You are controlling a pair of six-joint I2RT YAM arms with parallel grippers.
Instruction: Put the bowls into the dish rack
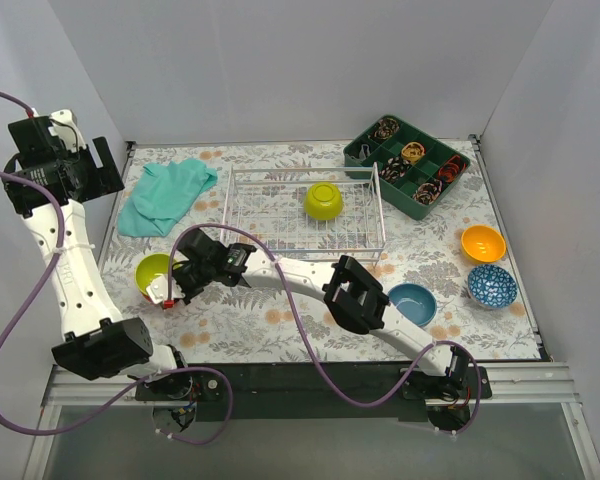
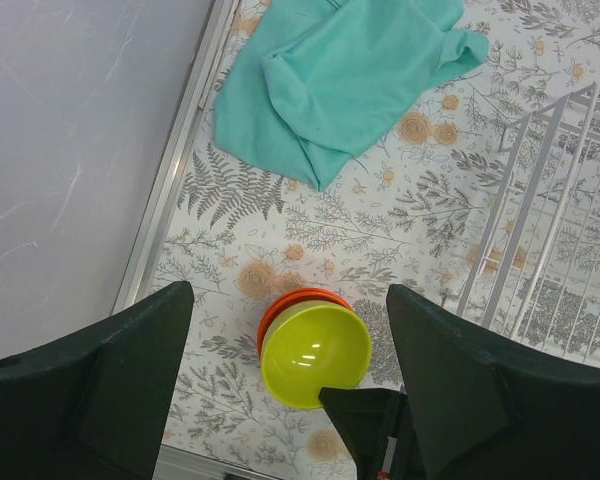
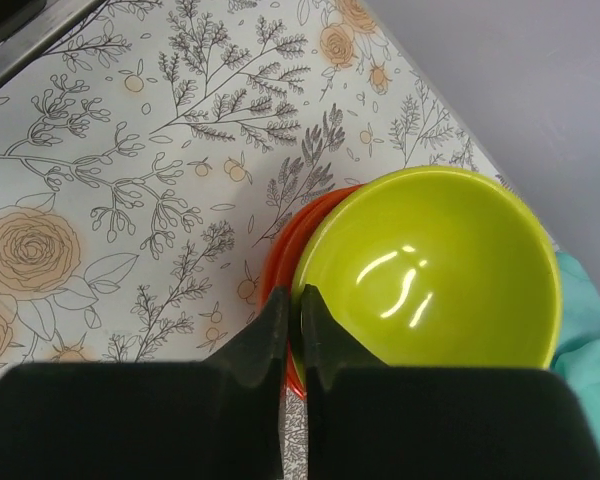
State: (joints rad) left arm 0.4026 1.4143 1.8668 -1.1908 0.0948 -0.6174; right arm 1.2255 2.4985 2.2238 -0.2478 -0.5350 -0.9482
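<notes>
My right pincer (image 3: 292, 300), nearly shut, grips the green bowl (image 3: 430, 270) by its rim; next I lift it to the dish rack (image 1: 250, 215). My left pincer (image 2: 290, 295) gapes empty.

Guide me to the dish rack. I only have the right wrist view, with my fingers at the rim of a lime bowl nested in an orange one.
Observer: The dish rack stands beyond your stacked lime bowl, farther from the arm bases and off to the right.
Operator: Report what is in it.
Observer: A second lime bowl sits inside it, toward the right end.
Operator: Check the left arm.
Observer: The left gripper hangs open, high over the far left corner near the teal cloth, well apart from the rack.
</notes>
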